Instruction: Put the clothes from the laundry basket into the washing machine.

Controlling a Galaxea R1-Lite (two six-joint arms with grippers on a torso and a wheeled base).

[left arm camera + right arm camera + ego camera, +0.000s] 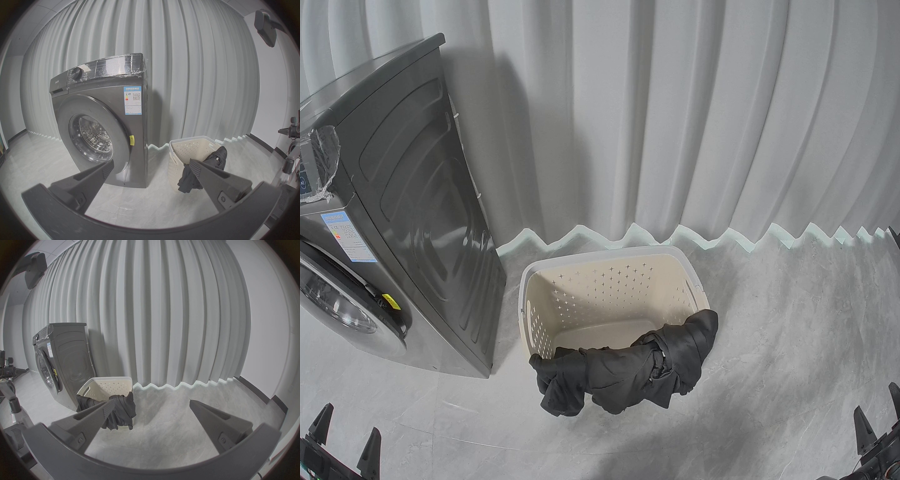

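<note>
The left gripper (151, 162) holds its dark fingers spread wide with nothing between them, and so does the right gripper (152, 402). Well ahead of the fingers, between the two, a crumpled black garment (625, 369) drapes over the near rim of a cream perforated plastic laundry basket (600, 255). A dark grey front-loading washing machine (412, 206) stands beyond the left fingers.

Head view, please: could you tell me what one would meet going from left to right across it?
The washing machine → laundry basket, with the black clothes draped over its near rim → right pincer.
</note>
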